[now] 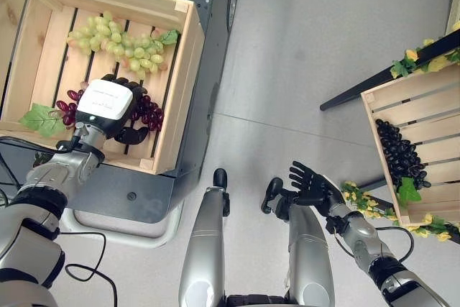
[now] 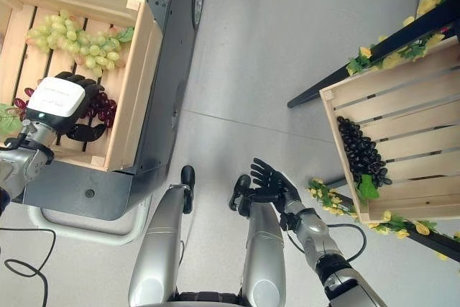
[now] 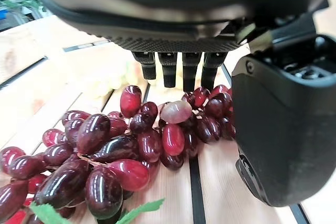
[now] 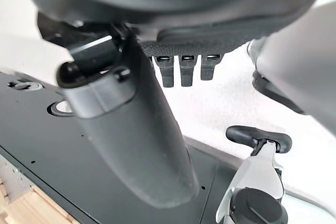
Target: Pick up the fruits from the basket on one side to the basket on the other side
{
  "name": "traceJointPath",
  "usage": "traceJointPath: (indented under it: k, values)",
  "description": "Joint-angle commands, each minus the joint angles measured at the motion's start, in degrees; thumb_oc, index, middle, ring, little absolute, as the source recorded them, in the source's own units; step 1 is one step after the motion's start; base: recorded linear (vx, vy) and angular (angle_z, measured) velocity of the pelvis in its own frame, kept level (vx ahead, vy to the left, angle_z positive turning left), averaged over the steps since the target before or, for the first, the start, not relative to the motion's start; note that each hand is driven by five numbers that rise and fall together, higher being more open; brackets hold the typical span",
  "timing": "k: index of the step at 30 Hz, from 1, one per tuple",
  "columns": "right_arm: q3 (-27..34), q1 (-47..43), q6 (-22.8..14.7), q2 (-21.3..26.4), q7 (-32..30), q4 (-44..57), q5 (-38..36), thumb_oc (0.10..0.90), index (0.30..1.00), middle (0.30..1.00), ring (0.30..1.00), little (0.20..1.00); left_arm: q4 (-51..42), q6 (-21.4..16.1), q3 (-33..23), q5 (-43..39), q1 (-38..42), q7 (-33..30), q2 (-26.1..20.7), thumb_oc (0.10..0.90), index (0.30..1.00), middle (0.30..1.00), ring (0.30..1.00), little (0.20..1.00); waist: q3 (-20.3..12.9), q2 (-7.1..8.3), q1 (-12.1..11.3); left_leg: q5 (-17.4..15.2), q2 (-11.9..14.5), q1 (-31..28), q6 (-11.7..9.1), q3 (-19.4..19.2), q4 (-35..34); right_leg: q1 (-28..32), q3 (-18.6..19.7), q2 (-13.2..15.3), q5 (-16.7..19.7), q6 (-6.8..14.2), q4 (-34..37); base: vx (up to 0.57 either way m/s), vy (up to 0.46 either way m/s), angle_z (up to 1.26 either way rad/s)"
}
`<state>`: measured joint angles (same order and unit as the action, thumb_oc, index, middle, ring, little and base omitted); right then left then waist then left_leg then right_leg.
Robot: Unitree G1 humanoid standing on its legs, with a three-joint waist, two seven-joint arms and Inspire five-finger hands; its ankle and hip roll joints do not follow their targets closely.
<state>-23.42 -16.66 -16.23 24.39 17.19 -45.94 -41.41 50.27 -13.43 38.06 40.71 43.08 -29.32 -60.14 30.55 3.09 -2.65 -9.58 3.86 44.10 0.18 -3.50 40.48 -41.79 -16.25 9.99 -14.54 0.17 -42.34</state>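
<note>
Left eye view gives you the layout: at the robot's left a wooden crate [image 1: 183,84] sits on a dark grey stand [image 1: 129,195]. Inside it, a bunch of green grapes [image 1: 118,42] lies toward the far edge, and a bunch of red grapes [image 1: 147,111] lies toward the near edge, with a green leaf [image 1: 39,118] by the crate's near left corner. Your left hand [image 1: 108,106] hangs over the red grapes, its white-backed palm facing down into the crate. From the left wrist view you can see its fingers [image 3: 170,72] slanting forward and down just above the red bunch, the thumb [image 3: 283,129] standing apart beside it; the hand is spread and grips nothing, though you cannot tell whether the fingertips touch the fruit.

Moving right, your right hand [image 1: 310,181] hangs low over the grey floor [image 1: 309,48], between the two crates, fingers spread and relaxed, empty.

At the robot's right, a second wooden crate [image 1: 424,116] trimmed with yellow-flowered leafy garland [image 1: 374,206] holds a bunch of black grapes [image 1: 399,150] with a green leaf near its left wall.
</note>
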Motion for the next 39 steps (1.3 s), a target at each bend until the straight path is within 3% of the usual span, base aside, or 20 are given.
traceJointPath:
  k: [1, 4, 6, 9, 20, 25, 27, 30, 32, 35, 36, 39]
  values:
    - [-0.02, 1.21, -3.95, 3.94, 3.60, 4.56, -3.95, 0.800, 0.900, 0.900, 0.900, 0.900, 3.23, 3.38, -0.69, -0.84, 5.35, -1.51, -1.20, 0.800, 0.900, 0.900, 0.900, 0.900, -0.76, -0.21, 0.12, 0.00, -1.76, -1.60, 2.43, -4.70, -4.67, 0.55, 0.12, -0.04, 4.26, 0.73, 1.48, -0.02, 0.018, -0.03]
    - [0.09, 0.58, -3.91, 4.22, 3.78, 4.79, -4.56, 0.800, 0.900, 0.900, 0.900, 0.900, 3.77, 4.16, 0.62, -1.54, 6.08, 1.21, -0.76, 0.800, 0.900, 0.900, 0.900, 0.900, -0.76, -0.36, 0.24, -0.26, -1.91, -0.95, 2.49, -4.66, -4.26, -0.20, 0.33, 0.06, 4.20, 0.82, 0.97, -0.01, 0.009, -0.03]
    - [0.03, 0.48, -4.27, 4.27, 3.96, 4.54, -4.70, 0.800, 0.900, 0.900, 0.900, 0.900, 3.98, 5.04, 1.26, -2.25, 6.32, 3.73, -0.65, 0.400, 0.300, 0.300, 0.300, 0.300, -0.76, -0.60, 0.30, -0.22, -2.00, -0.97, 2.43, -4.84, -4.33, -0.22, 0.36, 0.14, 4.24, 0.84, 1.04, 0.00, 0.000, 0.00]
    - [0.10, 0.23, -4.10, 4.46, 3.95, 4.60, -4.91, 0.800, 0.900, 0.900, 0.900, 0.900, 4.31, 6.74, 1.57, -3.65, 6.28, 5.37, -0.30, 0.400, 0.300, 0.300, 0.300, 0.300, -0.76, -0.87, 0.46, -0.24, -2.09, -1.75, 2.40, -5.06, -4.79, 0.31, 0.46, 0.25, 4.35, 1.01, 1.44, 0.00, 0.000, 0.00]
    - [0.99, 1.87, -4.24, 5.26, 4.90, 4.84, -5.06, 0.800, 0.900, 0.900, 0.900, 0.900, 6.36, 11.52, -0.65, -5.15, 4.38, 0.80, -1.36, 0.400, 0.300, 0.300, 0.300, 0.300, -0.76, -1.71, 0.36, -1.23, -2.27, -7.62, 1.50, -5.58, -5.92, 6.03, 0.41, 0.71, 3.44, 1.77, 3.58, 0.01, -0.002, -0.01]
    - [1.31, 2.45, -4.50, 5.06, 5.01, 5.10, -5.33, 0.800, 0.900, 0.900, 0.900, 0.900, 7.58, 11.60, -4.17, -11.42, 2.00, 0.50, -1.38, 0.400, 0.300, 0.300, 0.300, 0.300, -0.76, -2.17, 0.06, -1.48, -2.62, -10.22, 1.49, -5.66, -6.21, 8.44, 0.23, 1.26, 3.10, 1.73, 3.70, 0.01, -0.008, -0.03]
    - [1.57, 2.95, -4.87, 4.71, 4.94, 5.57, -5.36, 0.800, 0.900, 0.900, 0.900, 0.900, 8.26, 11.40, -7.95, -15.49, -0.47, 0.40, -0.79, 0.400, 0.300, 0.300, 0.300, 0.300, -0.76, -2.34, -0.08, -1.51, -2.86, -11.96, 1.56, -5.84, -6.71, 9.93, 0.02, 1.54, 2.97, 1.81, 3.67, 0.01, -0.013, -0.05]
    - [1.82, 3.52, -5.03, 4.00, 4.66, 6.17, -5.09, 0.800, 0.900, 0.900, 0.900, 0.900, 8.65, 9.71, -13.11, -22.20, -3.27, -0.53, 0.05, 0.400, 0.300, 0.300, 0.300, 0.300, -0.76, -2.42, -0.30, -1.53, -3.04, -14.06, 1.54, -6.06, -7.36, 11.75, -0.17, 1.82, 2.87, 1.93, 3.74, 0.01, -0.006, 0.00]
    - [2.06, 4.14, -4.95, 2.79, 4.07, 6.66, -4.87, 0.800, 0.900, 0.900, 0.900, 0.900, 8.36, 5.71, -19.96, -29.82, -5.93, -0.64, 1.05, 0.400, 0.300, 0.300, 0.300, 0.300, -0.76, -2.44, -0.52, -1.55, -3.40, -17.26, 1.71, -5.97, -8.65, 14.25, 0.01, 2.04, 3.18, 2.41, 4.04, 0.04, -0.029, -0.04]
    - [2.33, 5.61, -5.39, 1.62, 2.29, 7.64, -3.72, 0.800, 0.900, 0.900, 0.900, 0.900, 7.21, 1.47, -25.93, -37.37, -8.20, 0.98, 1.80, 0.400, 0.300, 0.300, 0.300, 0.300, -0.78, -2.41, -0.45, -1.54, -3.75, -20.72, 1.84, -5.73, -10.29, 16.99, 0.51, 1.98, 3.40, 2.86, 4.92, 0.03, -0.042, -0.02]
    - [2.76, 6.91, -5.58, 0.60, 1.55, 8.76, -3.35, 0.800, 0.900, 0.900, 0.900, 0.900, 4.82, -1.89, -30.99, -49.94, -10.03, 6.83, 2.88, 0.400, 0.300, 0.300, 0.300, 0.300, -1.47, -2.59, -0.44, -1.52, -4.23, -23.31, 2.05, -5.26, -11.76, 19.09, 0.88, 1.96, 3.59, 3.24, 5.83, 0.04, -0.049, -0.02]
    - [3.24, 9.15, -6.19, -0.92, 0.04, 10.78, -0.99, 0.800, 0.900, 0.900, 0.900, 0.900, 1.67, -4.96, -36.24, -62.88, -13.23, 12.95, 5.64, 0.400, 0.300, 0.300, 0.300, 0.300, -3.36, -2.73, -0.16, -1.53, -4.61, -26.22, 2.24, -4.71, -13.75, 21.68, 1.07, 1.82, 3.74, 3.57, 7.81, 0.06, -0.057, -0.02]
